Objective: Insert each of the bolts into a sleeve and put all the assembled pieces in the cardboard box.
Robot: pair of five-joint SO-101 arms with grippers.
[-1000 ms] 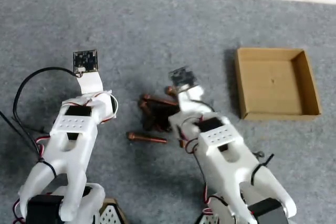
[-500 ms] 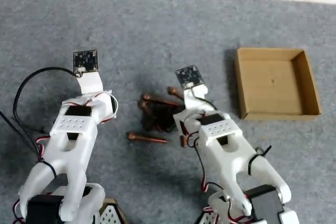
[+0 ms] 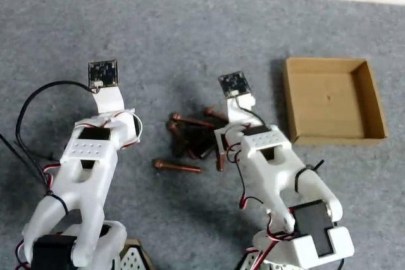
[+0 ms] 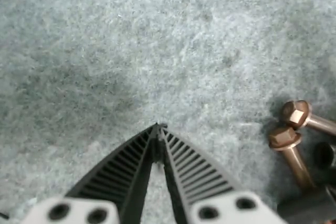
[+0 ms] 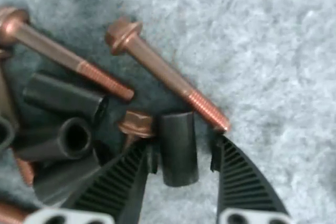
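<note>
Sleeve (image 5: 177, 129) lies left of cardboard box (image 3: 316, 109); your R gripper (image 5: 184, 148) straddles it, jaws spread, nothing gripped. L gripper (image 4: 157, 129), farther from box, closed tight, empty.

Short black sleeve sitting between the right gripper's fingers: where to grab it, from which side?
Mid-body, from above. The sleeve lies on its side with the right gripper open astride it; close across its round wall, probably clear of the bolt tip and bolt head flanking it.
</note>
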